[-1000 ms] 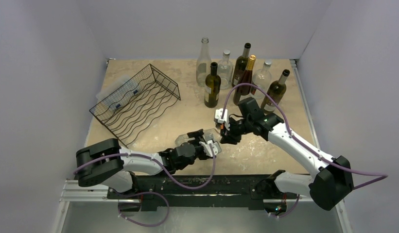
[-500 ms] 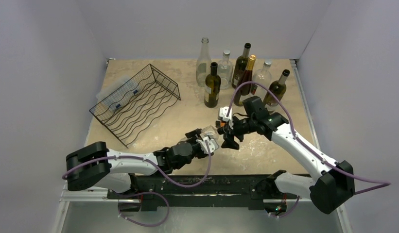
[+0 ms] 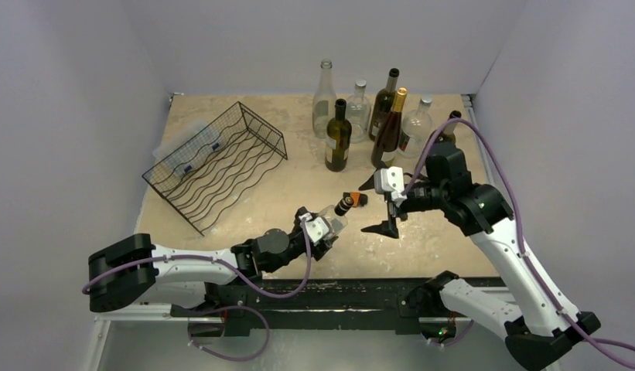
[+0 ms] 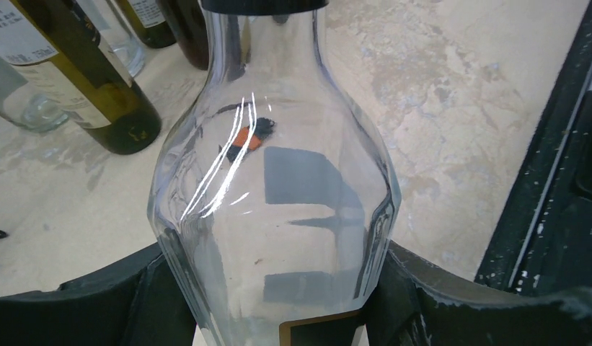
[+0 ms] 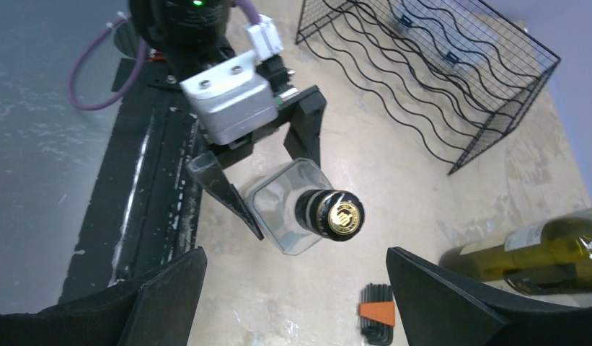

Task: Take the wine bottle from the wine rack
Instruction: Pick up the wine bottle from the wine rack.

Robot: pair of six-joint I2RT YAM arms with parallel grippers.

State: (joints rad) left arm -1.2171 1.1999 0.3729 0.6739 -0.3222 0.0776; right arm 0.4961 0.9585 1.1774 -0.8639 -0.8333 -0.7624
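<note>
A clear glass wine bottle (image 3: 332,219) with a black neck band and gold cap (image 5: 336,215) is held at the table's front middle, far from the wine rack. My left gripper (image 3: 318,229) is shut on its body; in the left wrist view both black fingers (image 4: 451,303) press the glass (image 4: 275,180). The bottle tilts with its neck towards my right gripper (image 3: 376,206). That gripper stands wide open, a short way right of the cap, holding nothing (image 5: 300,303). The black wire wine rack (image 3: 217,164) sits at the left with its wavy shelves bare (image 5: 437,79).
Several upright bottles (image 3: 338,136) stand in a group at the back right, close behind the right arm. A black hex-key set in an orange holder (image 3: 353,199) lies on the table beside the bottle's cap. A black rail (image 3: 322,292) runs along the near edge.
My right gripper has opened, let go of the bottle's neck and risen. My left gripper has closed on the bottle's body and pulled slightly towards the near edge.
</note>
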